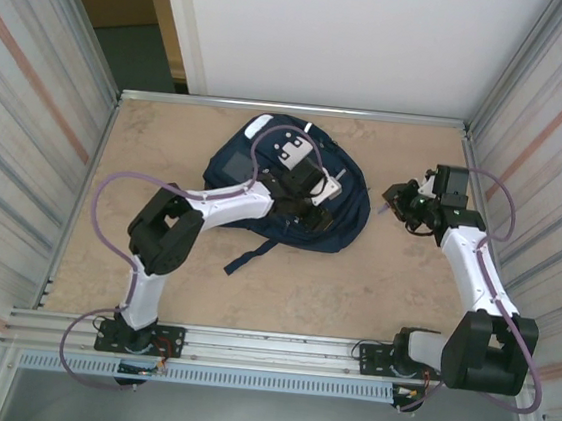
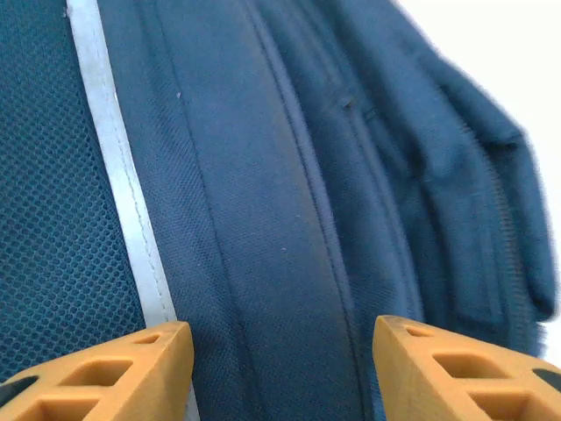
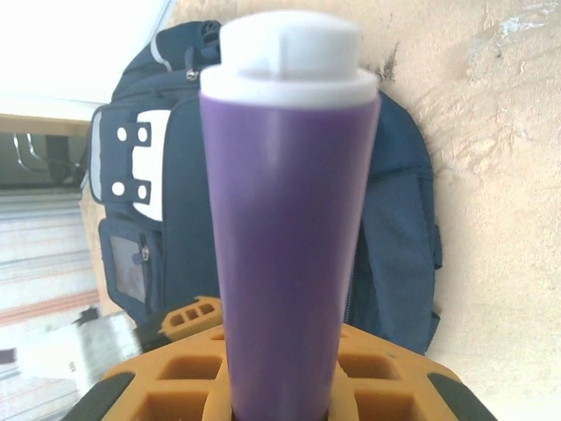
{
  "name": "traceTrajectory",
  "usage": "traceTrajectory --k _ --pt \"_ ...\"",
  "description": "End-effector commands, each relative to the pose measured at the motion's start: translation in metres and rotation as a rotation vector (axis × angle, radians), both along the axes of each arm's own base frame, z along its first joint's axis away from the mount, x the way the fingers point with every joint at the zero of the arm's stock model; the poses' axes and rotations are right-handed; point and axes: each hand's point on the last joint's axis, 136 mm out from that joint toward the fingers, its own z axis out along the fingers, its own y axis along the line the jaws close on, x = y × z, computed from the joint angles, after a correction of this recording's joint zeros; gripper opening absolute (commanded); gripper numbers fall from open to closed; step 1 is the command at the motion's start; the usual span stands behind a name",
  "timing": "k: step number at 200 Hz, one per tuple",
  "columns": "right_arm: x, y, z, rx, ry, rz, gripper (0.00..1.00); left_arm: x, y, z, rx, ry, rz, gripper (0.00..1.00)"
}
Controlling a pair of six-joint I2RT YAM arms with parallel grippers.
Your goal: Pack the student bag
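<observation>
The student bag [image 1: 255, 173], navy with a white buckle patch [image 3: 149, 162] and a grey front panel, lies flat at the middle back of the table. My left gripper [image 1: 313, 212] hovers low over its right half. In the left wrist view the left gripper [image 2: 280, 360] is open, with navy fabric and a pale stripe [image 2: 123, 193] of the student bag [image 2: 263, 175] beneath it and nothing between the fingers. My right gripper [image 1: 394, 202] sits right of the bag. It is the right gripper [image 3: 285, 390] shut on a purple tube [image 3: 289, 219] with a white cap, pointing toward the student bag [image 3: 394, 228].
The bag rests on a tan wooden tabletop [image 1: 374, 281] boxed in by corrugated metal walls left and right and a white panel behind. A dark strap [image 1: 251, 258] trails from the bag toward the near edge. A metal rail [image 1: 277, 346] runs along the front.
</observation>
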Motion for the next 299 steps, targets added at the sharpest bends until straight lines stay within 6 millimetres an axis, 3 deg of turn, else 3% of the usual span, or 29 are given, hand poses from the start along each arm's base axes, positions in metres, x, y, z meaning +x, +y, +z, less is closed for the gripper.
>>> traceTrajectory --k 1,40,88,136,139,147,156,180,195,209,213,230,259,274,299 --pt "-0.009 0.002 -0.004 0.008 0.009 0.029 0.15 0.019 0.009 0.004 0.086 -0.078 0.108 0.55" --pt "-0.01 0.005 -0.004 0.027 0.007 0.04 0.15 0.018 0.008 -0.009 0.169 -0.128 0.126 0.51" --pt "-0.01 0.007 -0.005 0.04 0.007 0.047 0.15 -0.01 -0.024 0.004 0.094 -0.163 -0.055 0.54" --pt "-0.011 0.008 -0.007 0.048 0.011 0.046 0.15 0.015 -0.014 0.001 0.178 -0.246 0.028 0.51" --pt "-0.011 0.008 -0.007 0.047 0.009 0.047 0.15 0.017 -0.012 -0.012 0.205 -0.238 0.031 0.51" --pt "-0.012 0.007 -0.008 0.041 0.01 0.045 0.15 0.021 -0.009 -0.018 0.237 -0.251 0.04 0.5" --pt "-0.012 0.007 -0.009 0.044 0.014 0.043 0.15 0.025 -0.005 -0.023 0.279 -0.26 0.052 0.46" --pt "-0.011 0.008 -0.007 0.053 0.012 0.05 0.15 0.029 0.001 -0.025 0.318 -0.259 0.071 0.18" --pt "-0.011 0.007 -0.009 0.041 0.012 0.047 0.15 0.026 -0.002 -0.012 0.279 -0.256 0.069 0.06" --pt "-0.011 0.007 -0.011 0.047 0.02 0.046 0.15 0.021 -0.005 0.005 0.225 -0.243 0.076 0.03" --pt "-0.01 0.008 -0.012 0.053 0.02 0.048 0.15 0.02 -0.006 0.024 0.183 -0.25 0.081 0.03" --pt "-0.01 0.013 -0.014 0.079 0.025 0.061 0.15 0.011 -0.011 0.063 0.056 -0.235 0.072 0.01" --pt "-0.008 0.017 -0.02 0.101 0.042 0.072 0.15 0.003 -0.009 0.115 -0.099 -0.228 0.078 0.0" --pt "-0.007 0.031 -0.018 0.15 0.052 0.106 0.15 0.001 -0.006 0.134 -0.169 -0.208 0.076 0.0" --pt "0.001 0.073 -0.01 0.236 0.054 0.206 0.17 0.002 -0.001 0.158 -0.276 -0.175 0.082 0.0"
